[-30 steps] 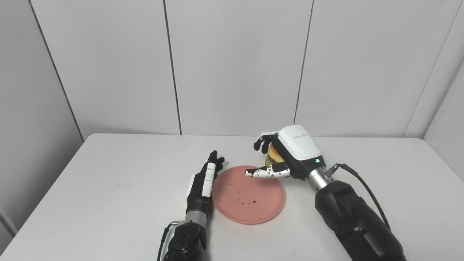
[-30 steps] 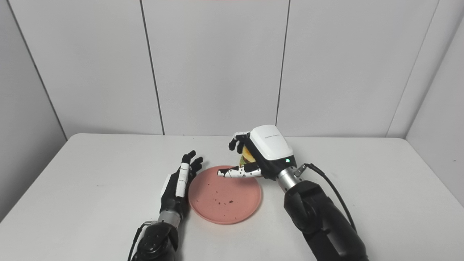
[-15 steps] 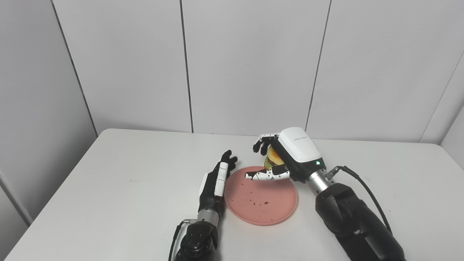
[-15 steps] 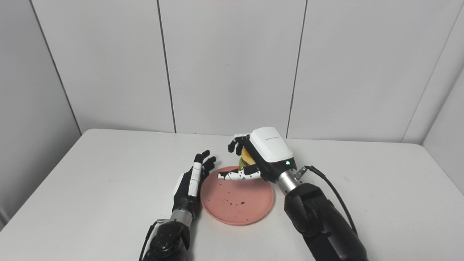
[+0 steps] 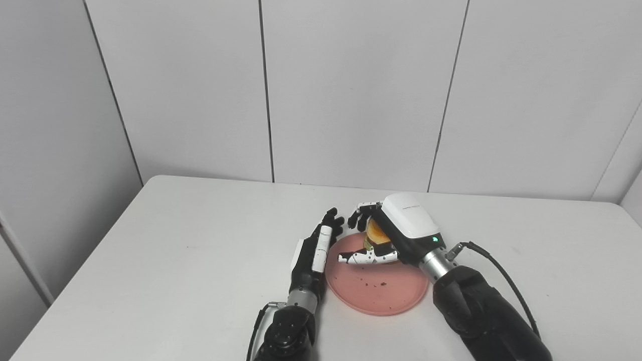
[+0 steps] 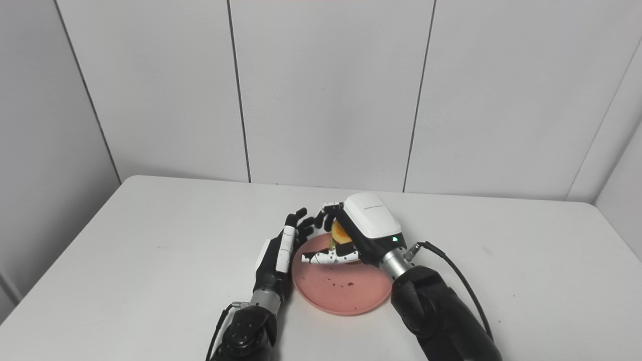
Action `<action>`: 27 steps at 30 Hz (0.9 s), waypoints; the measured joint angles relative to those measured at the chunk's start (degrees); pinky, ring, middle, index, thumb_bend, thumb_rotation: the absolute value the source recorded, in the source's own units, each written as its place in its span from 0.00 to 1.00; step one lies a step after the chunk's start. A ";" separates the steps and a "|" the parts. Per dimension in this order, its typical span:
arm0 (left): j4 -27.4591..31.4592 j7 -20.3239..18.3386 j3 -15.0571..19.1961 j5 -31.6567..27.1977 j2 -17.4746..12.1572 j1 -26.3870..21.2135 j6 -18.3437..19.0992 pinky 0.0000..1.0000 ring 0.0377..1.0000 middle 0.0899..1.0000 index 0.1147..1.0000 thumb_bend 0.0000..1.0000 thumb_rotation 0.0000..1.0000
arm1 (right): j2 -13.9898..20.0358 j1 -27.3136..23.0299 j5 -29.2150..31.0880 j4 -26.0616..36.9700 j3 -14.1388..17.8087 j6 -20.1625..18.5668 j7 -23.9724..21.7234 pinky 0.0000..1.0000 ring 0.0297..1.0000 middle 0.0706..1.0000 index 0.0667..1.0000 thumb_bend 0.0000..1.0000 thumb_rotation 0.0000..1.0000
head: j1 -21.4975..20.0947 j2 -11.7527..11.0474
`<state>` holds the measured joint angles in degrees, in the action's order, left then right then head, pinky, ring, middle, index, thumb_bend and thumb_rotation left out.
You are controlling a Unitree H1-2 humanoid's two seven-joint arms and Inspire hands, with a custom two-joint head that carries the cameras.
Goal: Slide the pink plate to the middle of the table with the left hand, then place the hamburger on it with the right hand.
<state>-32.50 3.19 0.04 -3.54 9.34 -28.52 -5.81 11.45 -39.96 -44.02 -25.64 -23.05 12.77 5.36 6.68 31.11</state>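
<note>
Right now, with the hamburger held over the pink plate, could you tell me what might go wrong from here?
1. The right hand holds the hamburger over the far part of the pink plate, not its centre; released there, it might land on the rim and tip off.
2. The left hand lies open along the plate's left edge, its fingertips close to the right hand's; the two could collide as the right hand lowers.
</note>
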 measured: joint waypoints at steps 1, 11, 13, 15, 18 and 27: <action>-0.03 0.00 -0.01 0.00 0.01 0.00 -0.03 0.96 0.91 0.88 0.89 0.92 1.00 | -0.13 0.00 0.23 -0.51 -0.01 0.45 0.40 0.40 0.44 0.47 0.47 0.63 0.63 | 0.00 0.00; -0.29 0.02 -0.22 0.22 0.02 -0.03 -0.38 0.92 0.89 0.88 0.85 0.91 1.00 | -0.53 -0.02 0.37 -7.31 -0.68 3.89 4.42 0.37 0.41 0.46 0.49 0.62 0.73 | 0.26 0.18; -0.31 0.12 -0.36 0.41 0.02 -0.03 -0.44 0.91 0.89 0.87 0.83 0.91 1.00 | -0.51 -0.02 0.37 -8.37 -0.85 3.95 4.73 0.37 0.41 0.46 0.49 0.62 0.74 | 0.18 0.26; -0.29 0.20 -0.44 0.44 0.02 -0.03 -0.44 0.91 0.89 0.87 0.82 0.90 1.00 | -0.54 -0.02 0.37 -9.59 -0.96 4.10 5.36 0.36 0.41 0.46 0.49 0.61 0.74 | 0.18 0.35; -0.28 0.24 -0.48 0.44 0.02 -0.03 -0.44 0.90 0.89 0.87 0.82 0.91 1.00 | -0.51 -0.08 0.37 -11.71 -1.07 5.20 6.64 0.36 0.41 0.46 0.48 0.61 0.74 | 0.26 0.35; -0.42 0.41 -0.66 0.44 0.02 -0.03 -0.69 0.89 0.87 0.85 0.79 0.92 1.00 | -0.36 -0.34 0.32 -13.69 -1.69 6.37 8.07 0.38 0.42 0.47 0.48 0.61 0.75 | 0.00 0.00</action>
<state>-32.92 3.59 -0.62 -3.10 9.36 -28.54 -6.50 11.09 -40.30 -43.70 -39.33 -24.74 19.15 13.43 6.68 31.11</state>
